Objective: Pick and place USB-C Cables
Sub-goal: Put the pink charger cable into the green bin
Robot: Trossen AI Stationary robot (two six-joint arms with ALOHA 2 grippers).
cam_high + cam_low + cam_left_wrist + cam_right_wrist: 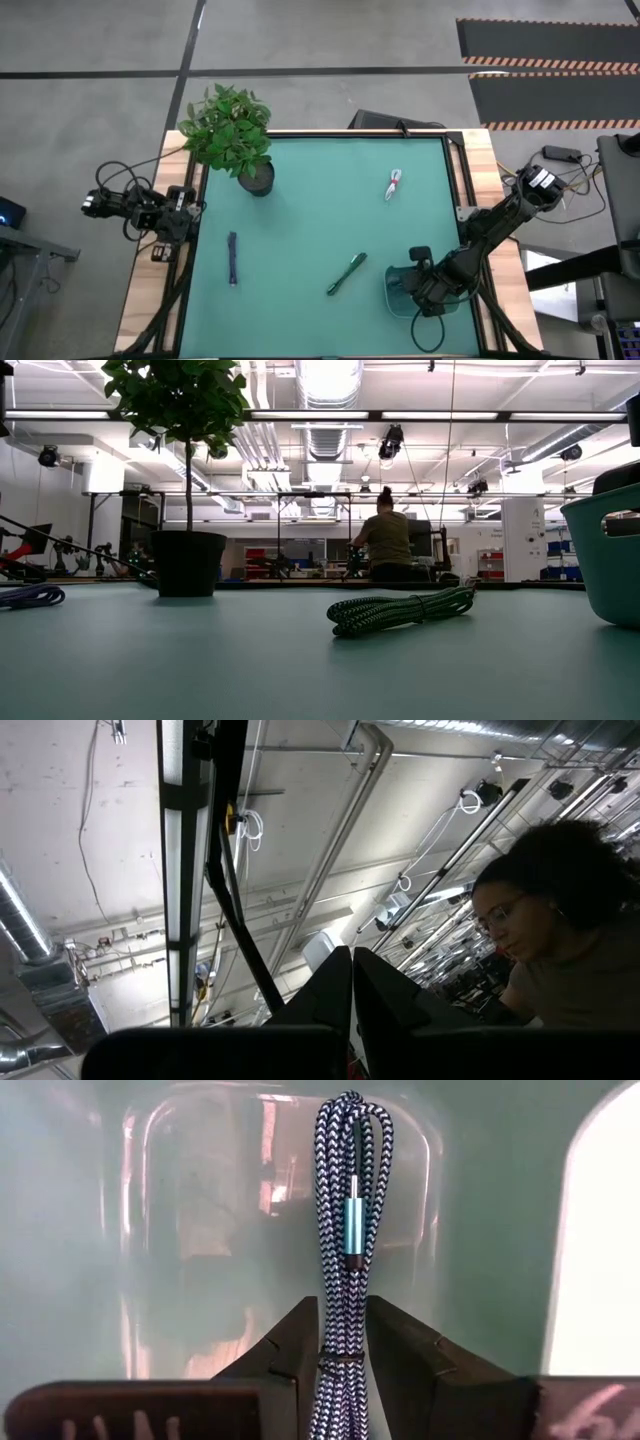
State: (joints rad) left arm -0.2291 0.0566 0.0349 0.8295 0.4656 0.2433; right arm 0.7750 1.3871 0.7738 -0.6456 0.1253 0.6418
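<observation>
R gripper [342, 1342] over teal bin [395, 290] at table's front-right, fingers clamped on navy-and-white cable [348, 1230]; bundle's lower end cut off. Green cable [346, 273], dark blue-purple cable [232, 258], white/red cable [394, 184] on mat, well apart. L gripper [352, 982] off table's left edge, fingers pressed together, pointing at ceiling.

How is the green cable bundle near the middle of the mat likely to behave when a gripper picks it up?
The green cable bundle is a thin braided cord folded into several loops, so it will probably sag at both ends rather than stay stiff. It looks light for its length. It lies flat on the mat, elongated, so it seems unlikely to roll; a push would likely slide or pivot it.
</observation>
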